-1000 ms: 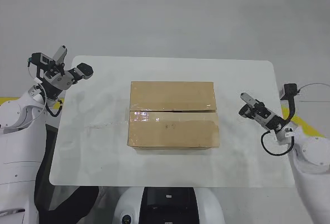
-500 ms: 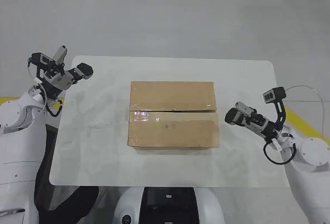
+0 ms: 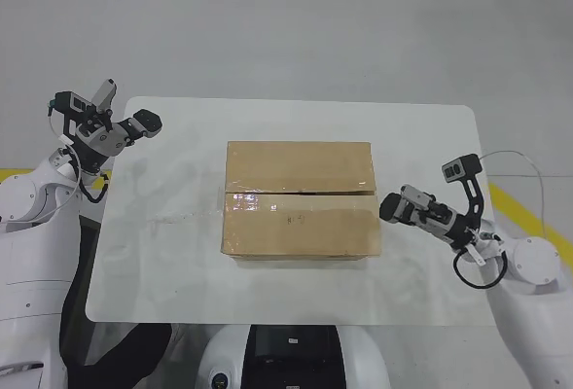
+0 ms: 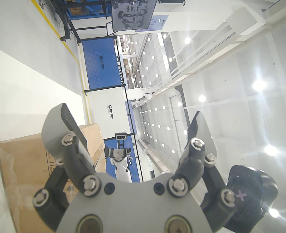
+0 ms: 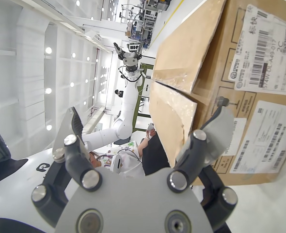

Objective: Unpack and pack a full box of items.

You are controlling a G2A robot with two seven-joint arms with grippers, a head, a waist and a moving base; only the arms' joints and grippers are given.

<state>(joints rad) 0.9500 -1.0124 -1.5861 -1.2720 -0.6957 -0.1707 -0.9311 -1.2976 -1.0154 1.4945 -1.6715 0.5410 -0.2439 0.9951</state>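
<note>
Brown cardboard box [image 3: 301, 199] stands at the centre of the white rectangular surface [image 3: 169, 272] with both top flaps folded down along a glossy taped seam, so unpacking is judged not yet begun: opening, emptying and repacking all remain. Right pincer [image 3: 391, 207] is spread open just beside the box's right end at flap level, possibly touching the wall, though contact cannot be confirmed. Left pincer [image 3: 140, 124] is likewise spread open and empty near the surface's far left corner, well apart from the box.
</note>
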